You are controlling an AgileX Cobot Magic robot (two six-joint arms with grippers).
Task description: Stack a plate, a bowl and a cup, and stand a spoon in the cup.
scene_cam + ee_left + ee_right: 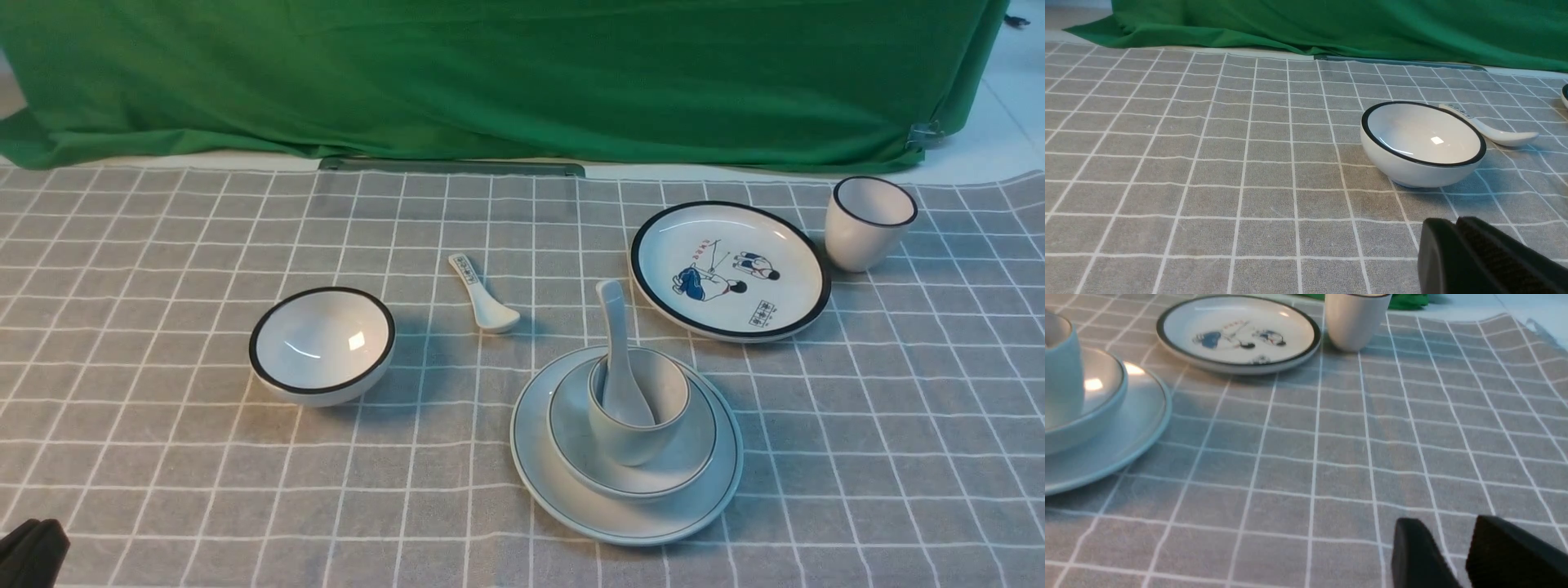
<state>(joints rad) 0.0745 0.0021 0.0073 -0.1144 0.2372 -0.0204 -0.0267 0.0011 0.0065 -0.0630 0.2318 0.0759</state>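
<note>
The pale blue-white plate (627, 514) lies right of centre near the front. The shallow bowl (571, 425) sits on it, the cup (633, 445) stands in the bowl, and the spoon (618, 351) stands in the cup with its handle leaning back. The right wrist view shows the plate (1126, 433), bowl (1106, 388) and cup (1061, 363) well off to one side of my right gripper (1447, 522), which is open and empty over the cloth. My left gripper (1455, 221) is shut on nothing, low at the front left corner (28, 551).
A black-rimmed white bowl (322, 345) (1423, 143) sits left of centre, with a small printed-handle spoon (483, 294) (1494, 132) behind it. A cartoon plate (729, 269) (1237, 330) and a black-rimmed cup (868, 222) (1355, 322) stand at the back right. Green cloth (490, 82) hangs behind.
</note>
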